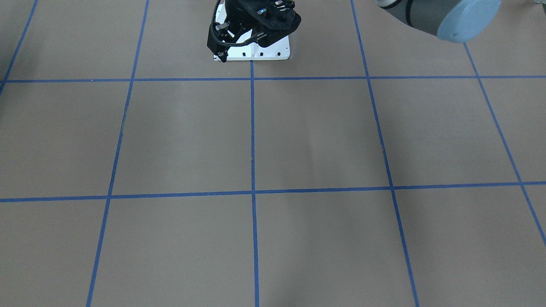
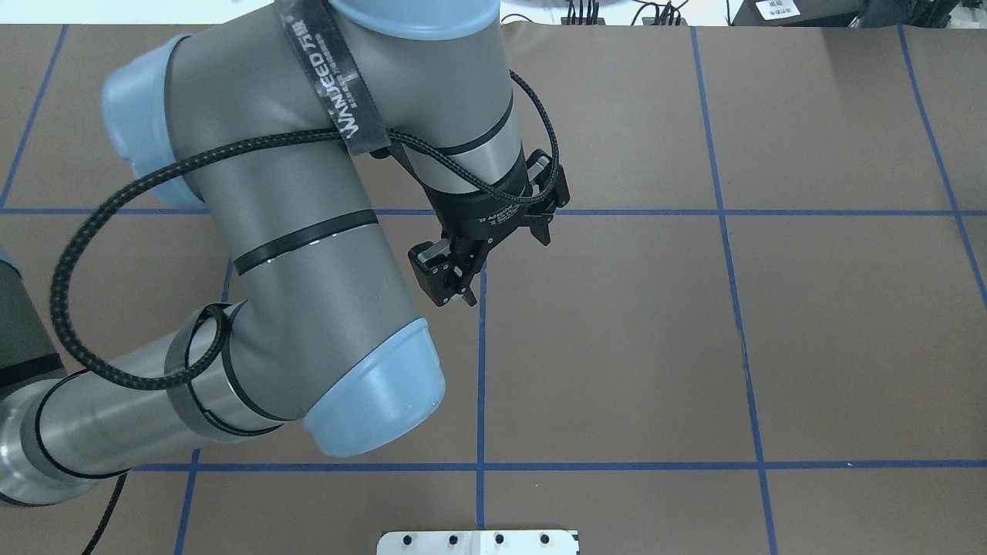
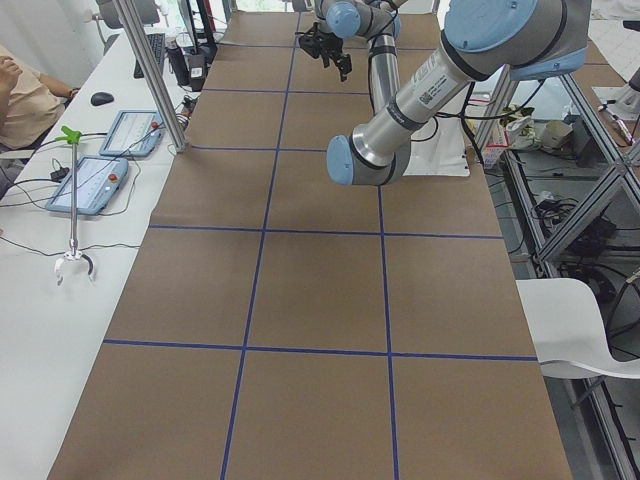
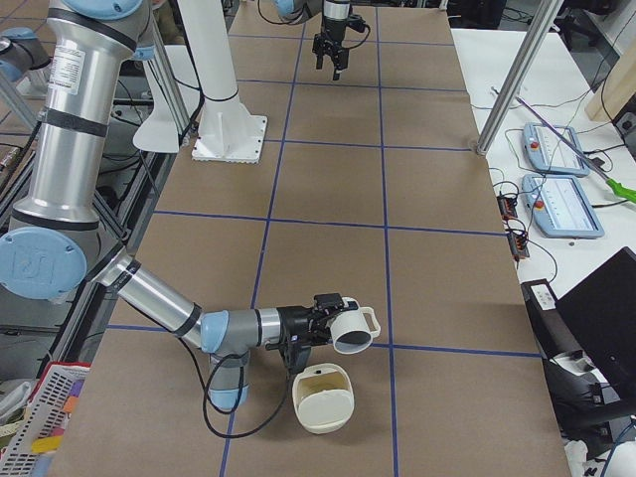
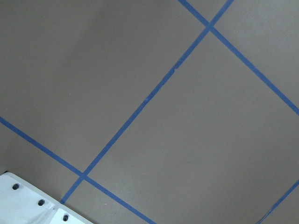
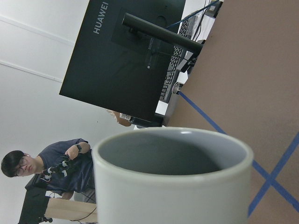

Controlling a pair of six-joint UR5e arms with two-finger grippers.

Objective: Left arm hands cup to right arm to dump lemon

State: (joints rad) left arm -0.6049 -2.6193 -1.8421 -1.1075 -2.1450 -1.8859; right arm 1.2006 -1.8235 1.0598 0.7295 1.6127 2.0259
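The cup (image 4: 350, 329), cream-white with a loop handle, hangs on its side above the table at the end of my near right arm; from this side view I cannot tell how the right gripper (image 4: 316, 320) stands. The right wrist view shows the cup (image 6: 173, 186) close up, with a grey inside and no lemon to be seen. A cream container (image 4: 323, 398) lies on the table just below the cup's mouth. My left gripper (image 2: 503, 262) is open with nothing between its fingers, far off over the middle of the table near a blue tape line, also seen as the left gripper (image 1: 256, 21).
The white robot base plate (image 2: 478, 542) sits at the table's near edge. Blue tape lines divide the brown table (image 1: 315, 136) into squares. A side table with control pendants (image 4: 561, 189) and a metal post (image 4: 517, 79) runs along one side. A person (image 6: 51, 163) sits behind a monitor (image 6: 126, 60).
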